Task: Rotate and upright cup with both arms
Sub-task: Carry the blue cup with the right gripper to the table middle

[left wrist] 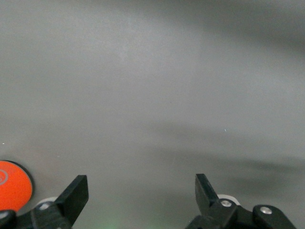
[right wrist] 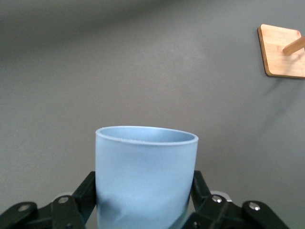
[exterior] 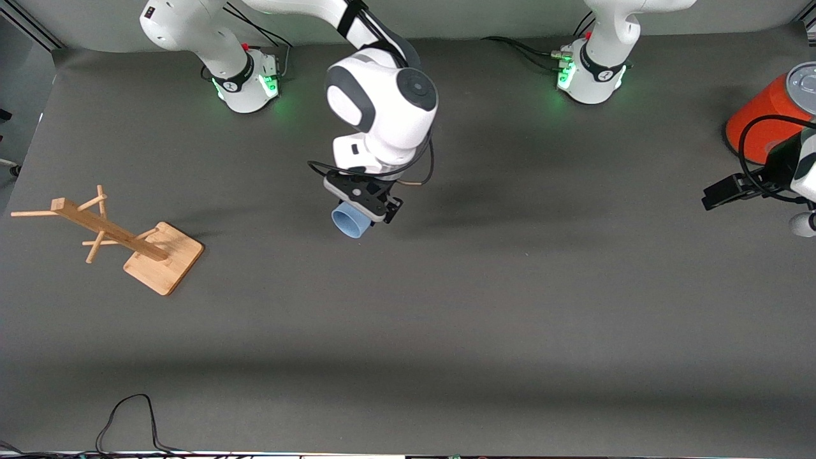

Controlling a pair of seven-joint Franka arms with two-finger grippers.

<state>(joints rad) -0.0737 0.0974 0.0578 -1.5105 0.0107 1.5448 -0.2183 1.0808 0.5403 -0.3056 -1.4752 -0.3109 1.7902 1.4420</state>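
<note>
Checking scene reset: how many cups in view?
1. The cup is clamped in the right gripper above mid-table, between the wooden rack and the orange can. None visible elsewhere.

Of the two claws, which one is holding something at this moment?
The right claw, over the middle of the table, is shut on the pale blue cup. The left claw is open and holds nothing, beside the orange can.
</note>
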